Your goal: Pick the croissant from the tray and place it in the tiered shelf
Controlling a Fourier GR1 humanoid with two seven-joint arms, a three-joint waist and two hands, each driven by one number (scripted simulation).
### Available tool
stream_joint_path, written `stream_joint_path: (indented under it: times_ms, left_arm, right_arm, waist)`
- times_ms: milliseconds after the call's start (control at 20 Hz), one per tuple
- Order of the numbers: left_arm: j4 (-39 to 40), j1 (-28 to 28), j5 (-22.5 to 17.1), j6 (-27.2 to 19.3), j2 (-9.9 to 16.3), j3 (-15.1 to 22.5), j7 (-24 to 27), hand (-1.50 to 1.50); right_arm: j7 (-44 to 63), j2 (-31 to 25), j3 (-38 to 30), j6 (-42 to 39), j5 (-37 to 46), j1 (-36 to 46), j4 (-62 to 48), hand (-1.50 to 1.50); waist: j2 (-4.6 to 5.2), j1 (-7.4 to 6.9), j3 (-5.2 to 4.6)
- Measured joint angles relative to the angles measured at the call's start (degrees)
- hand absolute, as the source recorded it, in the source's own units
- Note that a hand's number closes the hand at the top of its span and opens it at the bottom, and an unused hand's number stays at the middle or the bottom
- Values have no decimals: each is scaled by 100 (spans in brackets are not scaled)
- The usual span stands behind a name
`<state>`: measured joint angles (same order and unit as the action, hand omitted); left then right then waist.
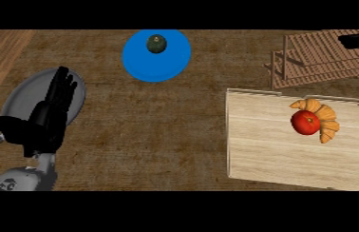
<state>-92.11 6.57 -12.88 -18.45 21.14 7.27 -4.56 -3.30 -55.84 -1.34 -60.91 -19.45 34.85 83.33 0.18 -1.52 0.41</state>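
Toward the right of the frame, on a pale wooden rectangular tray (280,155), lies the golden-brown, crescent-shaped croissant (325,119), its ridged curve wrapped against the right side of a round red tomato (306,122) that it touches. Above the tray, at the upper right, stands the brown slatted wooden tiered shelf (316,57). At the left edge, the black left hand (49,112) rests with fingers (63,83) straight and released, holding nothing, over a round grey plate (79,91). At the upper centre, a blue round plate (156,60) carries a dark green avocado (156,43).
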Motion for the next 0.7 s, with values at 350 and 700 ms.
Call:
stream_joint_path:
  times_ms: [350, 700]
  left_arm:
    - [-172, -131, 48, -24, 10, -24, -62, 0]
    - [-192, -117, 105, -17, -34, -64, -125, 0]
  right_arm:
    - [-628, 44, 221, 442, 2146, -672, 1378, -150]
    - [-1909, -111, 921, 1945, 4350, -1379, 1442, -150]
  waist:
    - [10, 73, -3]
    - [23, 65, -16]
